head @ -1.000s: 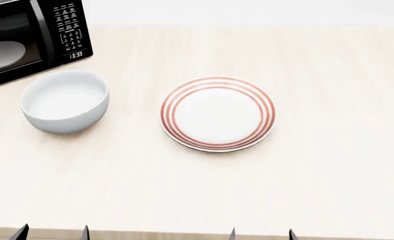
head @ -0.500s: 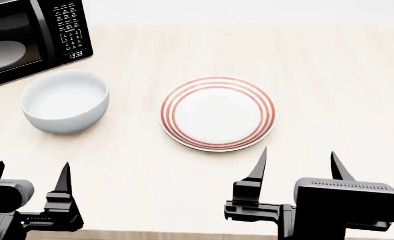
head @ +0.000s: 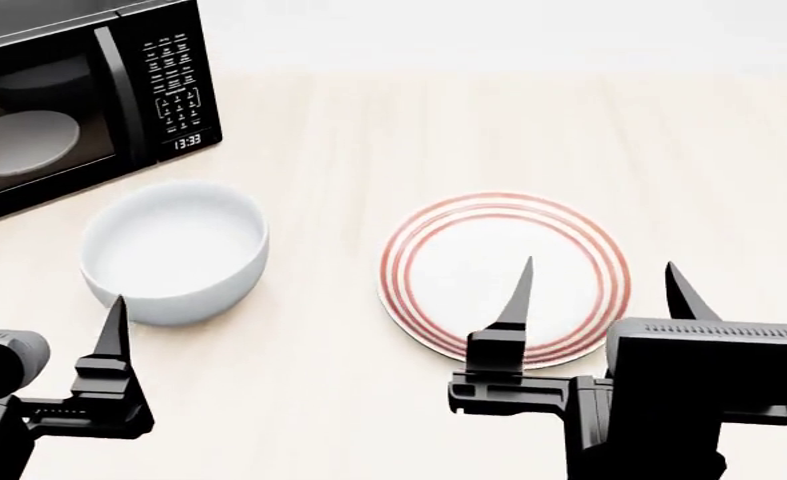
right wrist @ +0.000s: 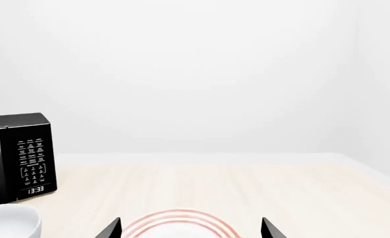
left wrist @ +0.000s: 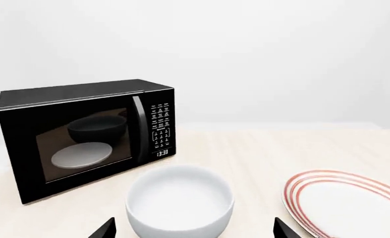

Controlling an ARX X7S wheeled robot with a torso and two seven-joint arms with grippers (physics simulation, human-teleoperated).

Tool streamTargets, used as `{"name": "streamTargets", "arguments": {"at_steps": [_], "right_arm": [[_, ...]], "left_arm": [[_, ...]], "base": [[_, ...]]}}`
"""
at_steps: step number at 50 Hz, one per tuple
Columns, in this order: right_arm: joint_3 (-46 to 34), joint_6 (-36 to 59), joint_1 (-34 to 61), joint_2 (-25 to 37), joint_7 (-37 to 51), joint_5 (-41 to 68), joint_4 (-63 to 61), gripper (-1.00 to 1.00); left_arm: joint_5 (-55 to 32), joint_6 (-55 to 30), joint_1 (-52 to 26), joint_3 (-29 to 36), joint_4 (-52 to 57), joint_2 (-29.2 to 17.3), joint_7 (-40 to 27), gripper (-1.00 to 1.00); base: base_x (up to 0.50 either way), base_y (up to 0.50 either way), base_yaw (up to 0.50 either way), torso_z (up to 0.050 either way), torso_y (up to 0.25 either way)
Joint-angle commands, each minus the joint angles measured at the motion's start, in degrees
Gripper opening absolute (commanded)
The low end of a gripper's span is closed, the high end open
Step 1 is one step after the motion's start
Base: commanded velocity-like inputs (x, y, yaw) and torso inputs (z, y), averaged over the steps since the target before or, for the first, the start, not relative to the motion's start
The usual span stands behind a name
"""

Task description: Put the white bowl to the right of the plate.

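Note:
The white bowl (head: 176,250) stands upright and empty on the light wooden table, to the left of the plate (head: 473,250), a flat white plate with red-orange rings. My left gripper (head: 46,298) is open and empty, just short of the bowl's near side. In the left wrist view the bowl (left wrist: 180,201) sits between and beyond the open left gripper (left wrist: 193,220), with the plate (left wrist: 353,203) beside it. My right gripper (head: 599,262) is open and empty over the plate's near edge. The right wrist view shows the plate (right wrist: 178,225) ahead of the right gripper (right wrist: 191,220) and the bowl's rim (right wrist: 6,223).
A black microwave (head: 86,90) stands at the table's back left, door shut, with a pale disc inside; it also shows in the left wrist view (left wrist: 82,129) and the right wrist view (right wrist: 16,153). Bare table (head: 713,180) lies right of the plate.
Both grippers have risen into the head view from the bottom edge. The bowl, plate and microwave now sit lower and further right in the view; the right gripper now overlaps the plate.

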Motion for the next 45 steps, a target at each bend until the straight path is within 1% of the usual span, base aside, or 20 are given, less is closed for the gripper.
{"name": "streamTargets", "arguments": {"at_steps": [1, 11, 16, 38, 40, 41, 43, 45], "right_arm": [[0.4, 1.85, 2.0, 0.99, 0.43, 0.86, -1.72, 1.0], [0.14, 2.78, 3.09, 1.44, 0.9, 1.23, -1.83, 1.0], [0.98, 4.86, 4.44, 1.51, 1.26, 2.09, -2.61, 1.0], [1.73, 5.27, 6.11, 2.01, 1.9, 3.43, -1.05, 1.0], [3.33, 8.89, 7.42, 0.93, 2.09, 5.43, -0.74, 1.0], [2.48, 12.16, 9.02, 1.28, 3.18, 4.87, -0.13, 1.0], [0.51, 11.92, 11.0, 1.95, 4.25, 3.1, 1.62, 1.0], [0.0, 16.11, 13.92, 1.62, 6.43, 2.13, 2.63, 1.0]], "left_arm": [[-0.61, -1.43, -1.04, 0.2, 1.15, -0.47, -0.81, 1.0], [-1.16, -1.27, -1.0, 0.19, 1.04, -0.69, -1.13, 1.0], [-1.47, -1.39, -0.92, 0.12, 1.51, -0.77, -1.39, 1.0], [-2.61, -1.11, -1.06, -0.19, 1.21, -1.38, -2.06, 1.0], [-2.76, -1.19, -1.16, -0.36, 1.1, -1.47, -2.11, 1.0], [-2.89, -1.22, -1.19, -0.53, 1.09, -1.52, -2.1, 1.0], [-3.11, -1.52, -1.39, -0.99, 1.11, -1.72, -2.17, 1.0], [-3.46, -1.85, -1.64, -1.63, 1.15, -1.82, -2.22, 1.0]], "base": [[0.5, 0.0, 0.0, 0.0, 0.0], [0.5, 0.0, 0.0, 0.0, 0.0], [0.5, 0.15, 0.0, 0.0, 0.0], [0.5, 0.17, 0.0, 0.0, 0.001], [0.5, 0.17, 0.0, 0.0, 0.0], [0.48, 0.18, 0.0, 0.0, 0.0], [0.12, 0.04, 0.0, 0.0, 0.0], [0.0, 0.0, 0.0, 0.0, 0.0]]}}
